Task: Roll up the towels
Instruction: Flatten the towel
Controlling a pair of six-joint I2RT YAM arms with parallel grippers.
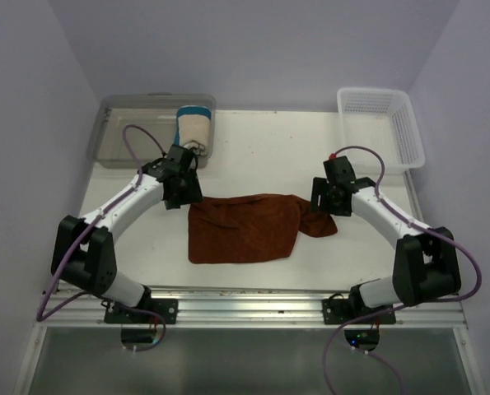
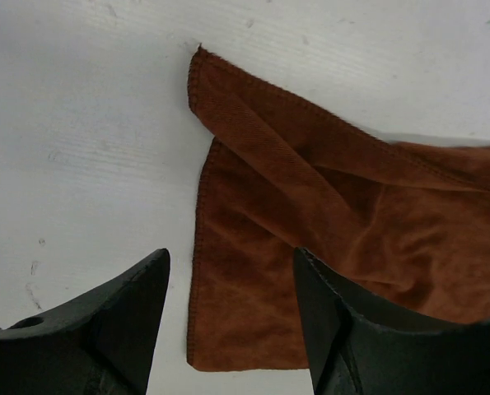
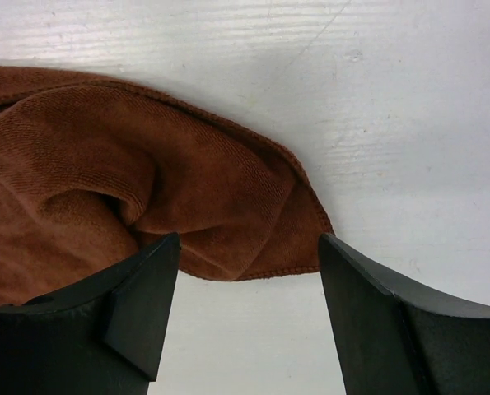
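The rust-brown towel point(image 1: 249, 228) lies spread and rumpled on the white table between the arms. My left gripper point(image 1: 184, 197) is open above its far left corner; in the left wrist view the towel point(image 2: 327, 222) lies under the open jaws point(image 2: 232, 263). My right gripper point(image 1: 325, 206) is open above the towel's bunched right end; the right wrist view shows that end point(image 3: 129, 173) just beyond my gripper point(image 3: 249, 251). The cream towel with blue edge point(image 1: 193, 125) lies rolled in the clear bin point(image 1: 125, 136).
A white mesh basket point(image 1: 382, 123) stands at the back right corner. The clear plastic bin sits at the back left. Lavender walls close in the sides and back. The metal rail point(image 1: 245, 300) runs along the near edge.
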